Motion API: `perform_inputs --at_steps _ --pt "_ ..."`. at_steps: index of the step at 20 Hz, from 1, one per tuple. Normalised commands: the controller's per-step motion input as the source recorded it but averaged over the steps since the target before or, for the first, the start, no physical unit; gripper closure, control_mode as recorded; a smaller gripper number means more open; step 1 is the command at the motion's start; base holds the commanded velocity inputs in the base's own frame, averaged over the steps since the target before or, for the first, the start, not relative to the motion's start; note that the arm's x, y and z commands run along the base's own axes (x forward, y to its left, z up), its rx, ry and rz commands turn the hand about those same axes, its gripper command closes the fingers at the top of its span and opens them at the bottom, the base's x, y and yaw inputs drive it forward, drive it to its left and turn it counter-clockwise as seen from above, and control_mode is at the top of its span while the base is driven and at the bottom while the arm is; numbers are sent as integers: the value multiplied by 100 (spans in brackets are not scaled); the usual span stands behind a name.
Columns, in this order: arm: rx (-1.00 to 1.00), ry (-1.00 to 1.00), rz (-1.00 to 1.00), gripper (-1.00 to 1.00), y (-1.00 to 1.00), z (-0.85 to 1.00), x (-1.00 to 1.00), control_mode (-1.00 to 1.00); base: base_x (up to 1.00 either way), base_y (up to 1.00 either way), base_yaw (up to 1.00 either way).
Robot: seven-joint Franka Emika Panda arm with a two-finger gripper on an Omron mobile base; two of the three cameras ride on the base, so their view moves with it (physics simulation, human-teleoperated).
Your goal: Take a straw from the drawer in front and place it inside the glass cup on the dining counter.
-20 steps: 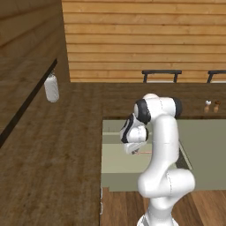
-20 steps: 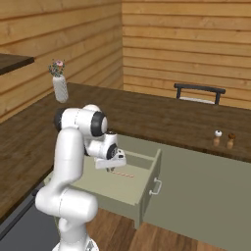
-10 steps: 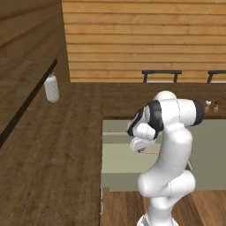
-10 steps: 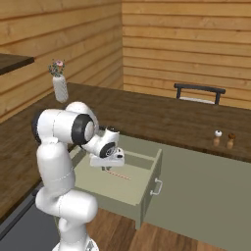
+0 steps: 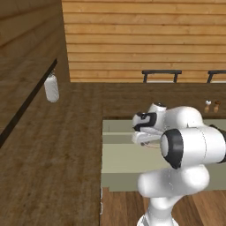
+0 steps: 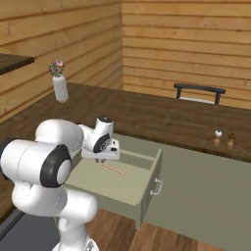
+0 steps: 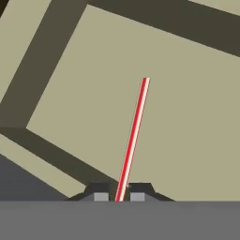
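Note:
The straw [image 7: 133, 136], a thin red-and-white stick, runs from between my fingertips out over the pale floor of the open drawer [image 7: 187, 122]. My gripper [image 7: 119, 194] is shut on its near end. From the right base camera the gripper [image 6: 102, 161] hangs inside the sage-green drawer [image 6: 147, 193], with the straw [image 6: 114, 169] slanting out below it. In the left base view the gripper [image 5: 149, 141] is over the drawer [image 5: 119, 159]. The drawer sticks out of the dark wood dining counter [image 6: 162, 120]. The glass cup is out of view.
A white vase with flowers [image 6: 60, 86] stands at the counter's far left, seen as a white bottle shape [image 5: 51, 87] from the other side. Two small shakers [image 6: 223, 139] sit at the right. A dark chair [image 6: 198, 91] stands behind the counter.
My elbow has swung down and toward the cameras, while the hand has stayed low in the drawer at the straw.

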Motion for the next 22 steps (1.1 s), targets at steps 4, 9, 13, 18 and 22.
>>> perform_inputs --at_steps 4,9,13,18,22 --pt "0 0 -9 100 1 100 0 -100 0 0 0" --pt "-1 0 -10 100 0 100 -1 -100 0 0 0" --pt "-2 0 -12 100 0 100 -17 -100 0 0 0" --pt "-4 0 -14 100 0 98 -31 -100 0 0 0" --pt "-3 0 -12 100 0 75 -37 -100 0 0 0"
